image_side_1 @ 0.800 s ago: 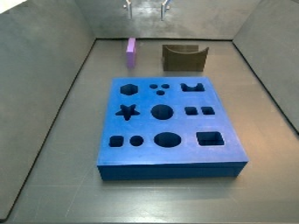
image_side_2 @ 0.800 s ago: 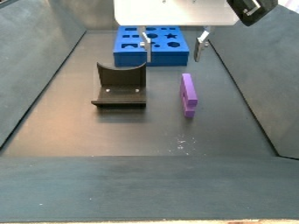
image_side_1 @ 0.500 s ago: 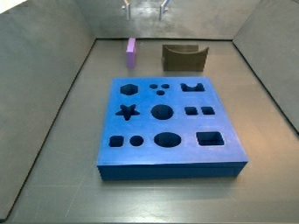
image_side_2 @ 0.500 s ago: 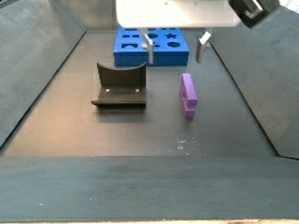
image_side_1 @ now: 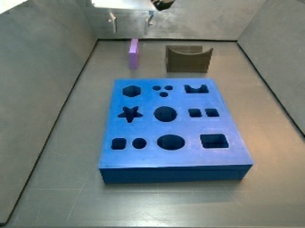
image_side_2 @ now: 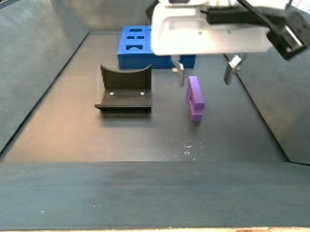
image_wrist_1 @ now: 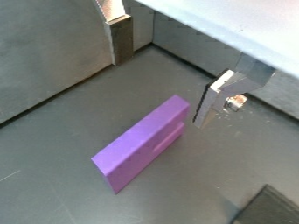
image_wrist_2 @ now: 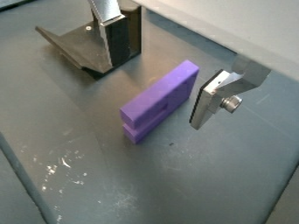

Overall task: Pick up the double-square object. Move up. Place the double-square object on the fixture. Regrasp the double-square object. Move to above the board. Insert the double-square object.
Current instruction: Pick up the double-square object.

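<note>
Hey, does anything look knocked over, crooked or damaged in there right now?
Nothing stands out. The double-square object stands on its long narrow edge on the floor, intact, beside the upright fixture. The gripper hangs open above it. The board sits flat, undamaged.

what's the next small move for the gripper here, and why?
Probably straight down. The gripper is open above the double-square object, which stands on its long narrow edge on the floor between the fingers in both wrist views, not yet touched. Lowering until the pads flank its long sides would set up the pick.

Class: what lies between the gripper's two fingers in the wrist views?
The double-square object stands on its long narrow edge on the floor between and below the open gripper; neither finger touches it.
</note>
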Controlling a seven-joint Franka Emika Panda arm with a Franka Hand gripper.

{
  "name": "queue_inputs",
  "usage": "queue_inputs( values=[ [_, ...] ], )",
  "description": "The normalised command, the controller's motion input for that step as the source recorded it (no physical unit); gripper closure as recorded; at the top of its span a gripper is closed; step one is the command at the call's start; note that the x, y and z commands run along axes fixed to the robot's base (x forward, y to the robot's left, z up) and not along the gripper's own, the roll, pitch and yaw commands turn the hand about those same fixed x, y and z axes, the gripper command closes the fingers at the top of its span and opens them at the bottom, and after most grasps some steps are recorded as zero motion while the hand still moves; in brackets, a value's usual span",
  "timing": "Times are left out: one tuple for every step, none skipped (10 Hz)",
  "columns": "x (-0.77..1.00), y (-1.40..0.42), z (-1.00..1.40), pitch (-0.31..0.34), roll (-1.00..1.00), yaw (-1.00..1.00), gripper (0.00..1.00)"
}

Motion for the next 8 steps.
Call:
queue_inputs(
  values=[
    [-0.05, 0.0, -0.63, -0.163, 0.0, -0.03, 0.0],
    [0.01, 0.01, -0.75, -0.077, -0.07, 0.0, 0.0],
    [0.14, 0.03, -0.83, -0.026, -0.11, 0.0, 0.0],
    [0.16, 0.04, -0.85, -0.023, -0.17, 0.0, 0.0],
    [0.12, 0.06, -0.88, -0.069, -0.2, 0.0, 0.0],
    [0.08, 0.07, -0.87, -0.134, -0.28, 0.0, 0.0],
    [0.06, 0.04, -0.86, -0.171, -0.27, 0.0, 0.0],
    [0.01, 0.03, -0.86, -0.206, -0.24, 0.0, 0.0]
  ],
)
